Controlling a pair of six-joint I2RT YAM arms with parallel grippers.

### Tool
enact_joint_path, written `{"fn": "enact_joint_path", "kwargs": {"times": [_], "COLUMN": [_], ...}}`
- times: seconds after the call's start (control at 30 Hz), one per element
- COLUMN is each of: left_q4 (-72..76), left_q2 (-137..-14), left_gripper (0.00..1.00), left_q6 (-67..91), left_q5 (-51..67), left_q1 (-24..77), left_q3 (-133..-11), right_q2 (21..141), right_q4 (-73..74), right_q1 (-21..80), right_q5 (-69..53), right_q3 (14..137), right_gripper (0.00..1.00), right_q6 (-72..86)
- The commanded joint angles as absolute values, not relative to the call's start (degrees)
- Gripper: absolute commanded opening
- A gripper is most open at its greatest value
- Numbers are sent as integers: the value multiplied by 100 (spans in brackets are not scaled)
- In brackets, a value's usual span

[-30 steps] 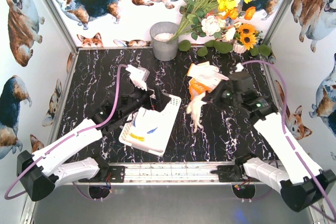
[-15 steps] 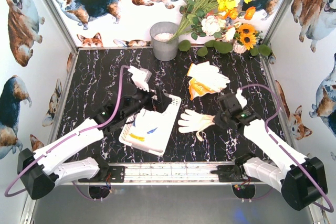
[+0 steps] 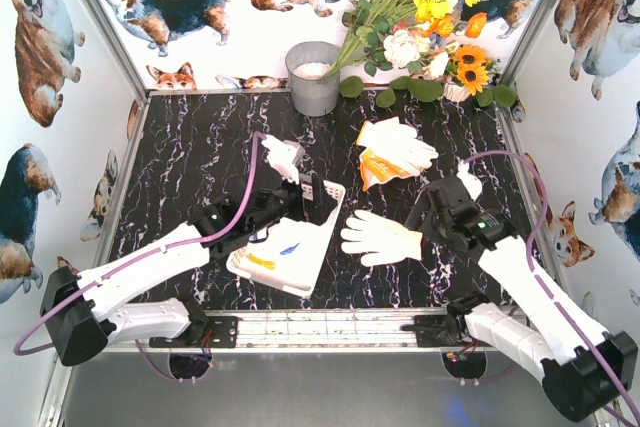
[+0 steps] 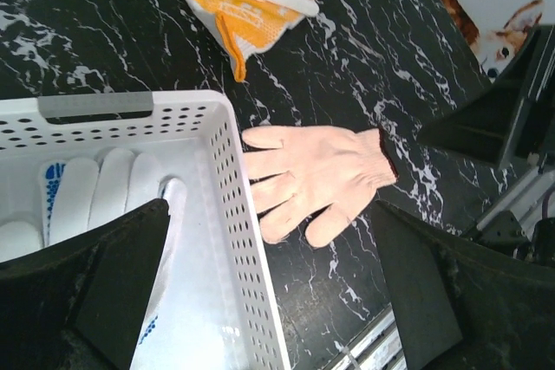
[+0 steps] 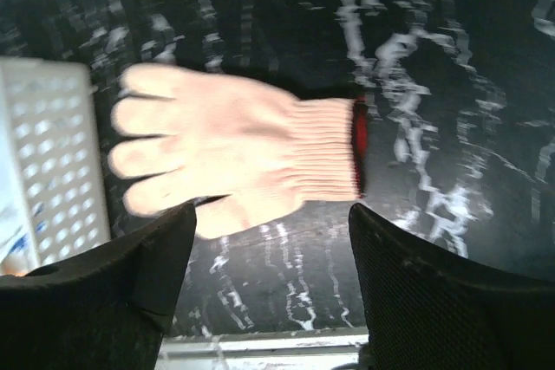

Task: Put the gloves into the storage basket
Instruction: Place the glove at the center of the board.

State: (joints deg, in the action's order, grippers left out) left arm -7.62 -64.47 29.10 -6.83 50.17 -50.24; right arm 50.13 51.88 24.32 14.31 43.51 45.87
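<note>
Glove (image 5: 234, 158) flat, just ahead of right pincer (image 5: 270, 218).

cream glove (image 3: 380, 238), red-edged cuff; black desk (image 3: 190, 157) veined white like marble; white basket (image 4: 238, 214), perforated lattice walls; white gloves (image 3: 395, 152) with orange trim; grey bucket (image 3: 313, 87); yellow and white flowers (image 3: 415, 7).

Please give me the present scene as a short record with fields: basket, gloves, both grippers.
basket: white perforated plastic storage basket, left of centre on the black marbled table
inside basket: white knit gloves with blue marks
near glove: cream knit glove with red cuff, flat on table right of basket, fingers towards it
far gloves: white gloves with orange trim, piled further back
left gripper: open, over the basket
right gripper: open, above the red cuff, holding nothing
</note>
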Motion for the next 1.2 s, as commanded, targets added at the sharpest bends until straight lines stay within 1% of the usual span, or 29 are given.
{"fn": "enact_joint_path", "kwargs": {"times": [0.0,0.03,0.1,0.13,0.2,0.27,0.33,0.5,0.7,0.77,0.87,1.0,1.17], "left_q4": [-837,-910,-1056,-1115,-1182,-1199,-1224,-1286,-1417,-1453,-1468,-1409,-1377], "left_q2": [-6168,-6150,-6129,-6108,-6032,-5939,-5827,-5666,-5616,-5637,-5689,-5730,-5707], "left_gripper": [94,94,94,95,94,95,95,95,95,95,95,96,96], "left_q6": [2997,2983,2955,2960,2980,3037,3105,3224,3153,3105,3060,3043,3006], "left_q5": [-1169,-1210,-1259,-1276,-1289,-1321,-1371,-1489,-1602,-1616,-1594,-1552,-1538], "left_q1": [5028,5027,5027,5027,5027,5025,5027,5027,5027,5027,5027,5027,5027], "left_q3": [-5114,-5134,-5205,-5217,-5202,-5136,-5066,-4924,-4922,-4930,-4939,-4914,-4882], "right_q2": [5367,5709,6421,6795,7326,7755,8237,9061,9241,9119,8886,8355,7528], "right_q4": [3877,3667,3396,3237,2892,2689,2627,2393,2215,2270,2664,3097,3903], "right_q1": [2444,2452,2453,2452,2452,2452,2448,2328,1845,1717,1688,1688,1637], "right_q5": [-167,-723,-1590,-1882,-2190,-2254,-2289,-2175,-1590,-1304,-428,378,1370], "right_q3": [4417,4431,4581,4675,4842,5050,5270,5449,5095,4902,4695,4306,3997], "right_gripper": [70,67,55,51,44,37,33,31,31,31,32,32,38], "right_q6": [3110,3033,2970,2896,2762,2614,2482,2391,2680,2900,3407,4063,4595]}}
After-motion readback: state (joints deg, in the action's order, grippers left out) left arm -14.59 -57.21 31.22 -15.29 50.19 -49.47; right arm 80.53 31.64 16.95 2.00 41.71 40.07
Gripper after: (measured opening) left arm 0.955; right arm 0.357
